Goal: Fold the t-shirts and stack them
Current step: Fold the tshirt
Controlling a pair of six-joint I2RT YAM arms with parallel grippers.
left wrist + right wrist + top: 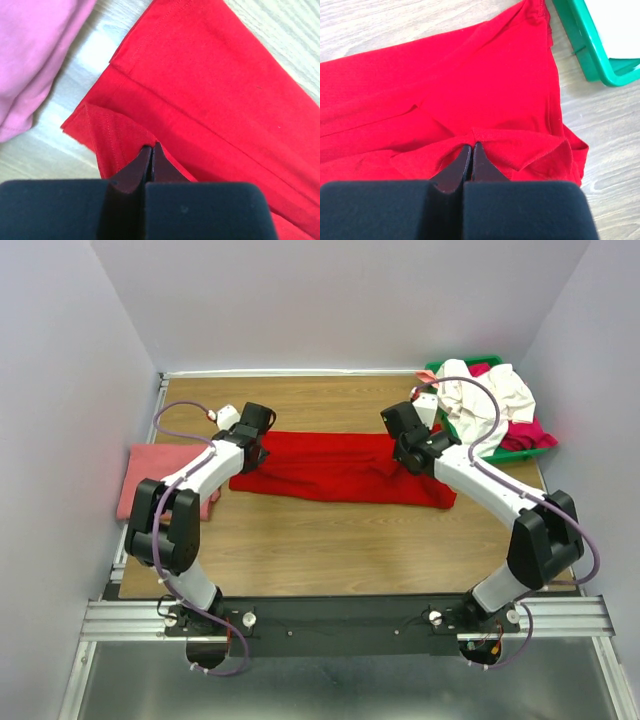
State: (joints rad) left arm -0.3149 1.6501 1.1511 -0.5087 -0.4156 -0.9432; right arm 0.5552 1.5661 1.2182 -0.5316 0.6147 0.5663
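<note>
Green tray largely under heaped shirts, perhaps three, count unclear.

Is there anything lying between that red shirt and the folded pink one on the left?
Nothing visible: only bare table separates the red shirt from the pink shirt. The left gripper and right gripper pinch it.

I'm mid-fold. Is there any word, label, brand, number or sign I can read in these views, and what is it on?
None readable in any view.
The red t-shirt, pink folded t-shirt, white t-shirt and green tray all show plain surfaces, with no print, tag or sticker in sight.
</note>
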